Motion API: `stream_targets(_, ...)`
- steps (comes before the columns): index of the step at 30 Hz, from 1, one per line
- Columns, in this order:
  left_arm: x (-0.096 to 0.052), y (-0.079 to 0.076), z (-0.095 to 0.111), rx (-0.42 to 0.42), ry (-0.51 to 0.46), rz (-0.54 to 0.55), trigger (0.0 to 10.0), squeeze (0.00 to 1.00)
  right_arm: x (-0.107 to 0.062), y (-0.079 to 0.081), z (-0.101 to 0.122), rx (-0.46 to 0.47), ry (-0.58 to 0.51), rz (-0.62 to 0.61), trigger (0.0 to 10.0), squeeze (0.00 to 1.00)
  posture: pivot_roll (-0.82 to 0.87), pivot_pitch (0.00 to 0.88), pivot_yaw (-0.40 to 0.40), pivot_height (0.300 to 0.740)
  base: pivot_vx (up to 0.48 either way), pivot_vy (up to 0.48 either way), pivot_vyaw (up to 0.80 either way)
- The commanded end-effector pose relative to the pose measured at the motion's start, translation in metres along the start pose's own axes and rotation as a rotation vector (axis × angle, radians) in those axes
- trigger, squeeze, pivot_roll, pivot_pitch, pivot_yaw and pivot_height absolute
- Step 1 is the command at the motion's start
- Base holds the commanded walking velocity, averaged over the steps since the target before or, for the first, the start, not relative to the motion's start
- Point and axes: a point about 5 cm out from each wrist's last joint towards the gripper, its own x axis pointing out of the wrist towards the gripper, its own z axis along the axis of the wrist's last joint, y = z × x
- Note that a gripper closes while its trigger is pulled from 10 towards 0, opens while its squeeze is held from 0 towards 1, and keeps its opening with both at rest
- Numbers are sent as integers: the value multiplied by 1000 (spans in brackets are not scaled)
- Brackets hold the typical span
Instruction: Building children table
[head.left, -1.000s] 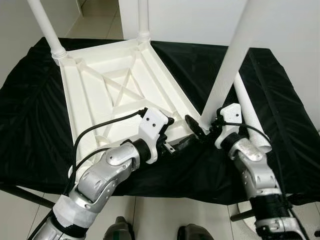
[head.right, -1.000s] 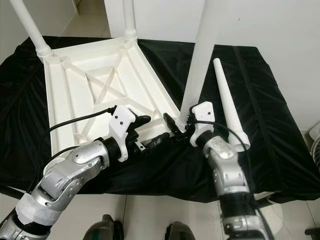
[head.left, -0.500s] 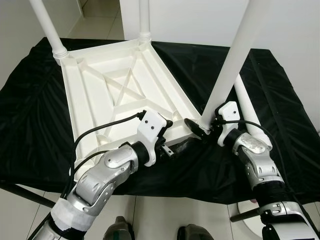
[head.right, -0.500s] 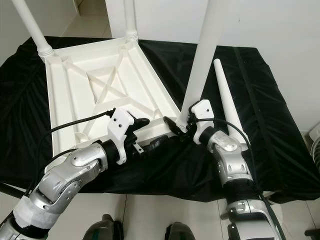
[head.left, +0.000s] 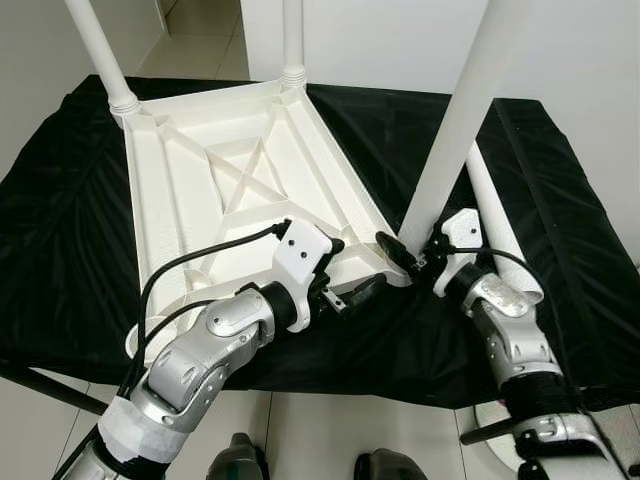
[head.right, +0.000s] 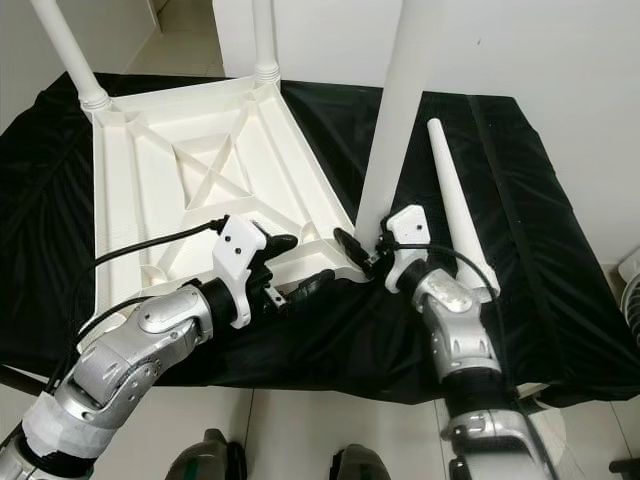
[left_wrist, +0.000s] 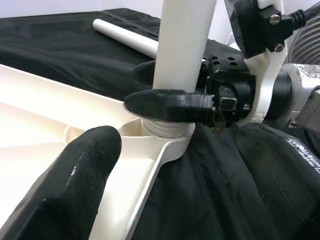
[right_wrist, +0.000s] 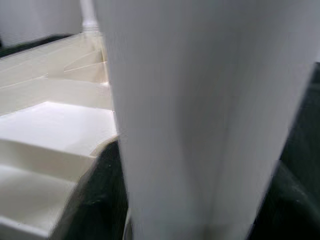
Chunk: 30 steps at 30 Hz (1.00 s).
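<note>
Around the right gripper (head.left: 408, 258) there is little room: its fingers close round the foot of the upright leg (head.left: 455, 130), the white tabletop (head.left: 240, 205) corner sits against it, and a loose leg (head.left: 497, 232) lies just behind its wrist. The left gripper (head.left: 352, 285), fingers apart, crowds the same corner. Bare black cloth (head.left: 60, 240) lies open beyond its elbow.
</note>
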Motion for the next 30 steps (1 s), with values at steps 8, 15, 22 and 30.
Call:
stream_targets(8, -5, -3, -1, 3, 22, -72, 10000, 0, -23, 4, 29, 76, -195, -106, 10000, 0, 11, 97, 55, 740, 0, 0, 0)
stream_targets(15, -8, -3, -2, 4, 33, -77, 10000, 0, -40, 11, 34, 49, -201, -154, 10000, 0, 5, 105, 69, 740, 0, 0, 0)
stream_targets(22, -7, -1, -1, 14, 34, -77, 10000, 0, -53, 23, 38, 87, -205, -200, 10000, 945, 5, 102, 70, 740, 0, 0, 0)
stream_targets(30, -7, 0, -1, 29, 34, -51, 10000, 0, -74, 43, 29, 35, -176, -244, 1059, 0, 4, 95, 50, 740, 0, 0, 0)
